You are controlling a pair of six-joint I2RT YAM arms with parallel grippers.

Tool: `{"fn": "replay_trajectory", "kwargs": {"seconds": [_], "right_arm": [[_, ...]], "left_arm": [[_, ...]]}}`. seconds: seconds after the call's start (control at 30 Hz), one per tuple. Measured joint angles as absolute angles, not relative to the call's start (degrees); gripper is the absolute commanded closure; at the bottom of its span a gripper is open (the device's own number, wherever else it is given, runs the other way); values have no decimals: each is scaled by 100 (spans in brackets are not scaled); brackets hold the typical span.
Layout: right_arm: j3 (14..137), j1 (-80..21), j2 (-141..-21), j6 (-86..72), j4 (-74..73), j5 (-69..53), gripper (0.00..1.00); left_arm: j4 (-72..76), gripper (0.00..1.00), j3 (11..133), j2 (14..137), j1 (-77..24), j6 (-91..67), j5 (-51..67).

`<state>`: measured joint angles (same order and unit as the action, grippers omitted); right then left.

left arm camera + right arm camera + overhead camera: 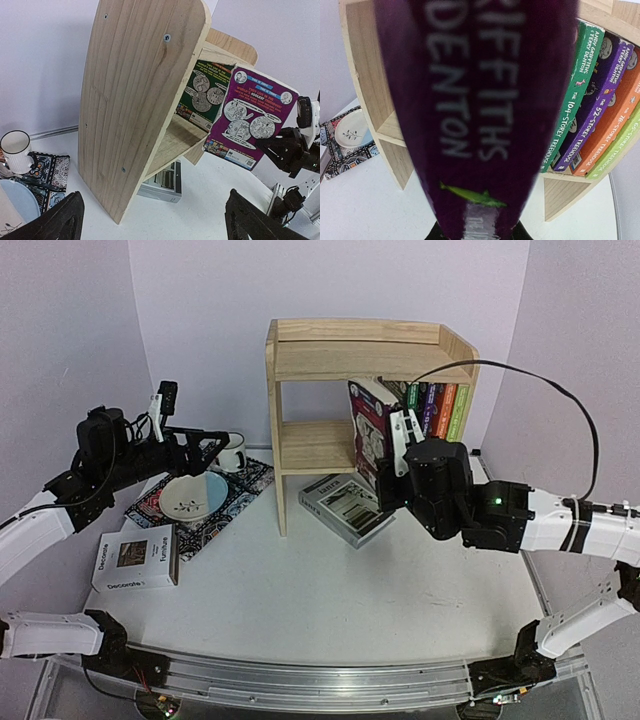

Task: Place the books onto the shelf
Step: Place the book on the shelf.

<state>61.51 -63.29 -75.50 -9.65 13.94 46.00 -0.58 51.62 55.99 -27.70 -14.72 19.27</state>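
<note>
While holding the dark purple book [368,430] by its spine edge in the right gripper [403,440], with jaws drawn in narrow and clamped across it, had it upright and slightly tilted just in front of the shelf [310,352], at the left end of the row of four books [440,408] standing on the lower board. Judged this the shelving step for the fifth paperback, not yet pushed in. Had the left gripper [212,445] spread fully open and empty above the placemat [255,478], well apart from the shelf opening. Noted the grey-white book [345,508] flat on the table [300,590] at the shelf's foot and the white book [137,558] flat towards the table's left side, both unshelved. Reckoned the next move called for sliding the purple book straight in beside the green one, keeping it upright under the top board, then letting go.
</note>
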Motion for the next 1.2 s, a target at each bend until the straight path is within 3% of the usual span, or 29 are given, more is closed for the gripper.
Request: {"fn": "replay_trajectory", "kwargs": {"seconds": [0.67,1.2], "right_arm": [[4794,-6254,-7566,-780,3228,4674,100],[4764,-6250,-7566,-554,3605,4716,100]], "left_arm": [[-153,0,5159,5590,-2772,-1384,1933],[-172,0,5159,5590,-2772,-1343,1949]]}}
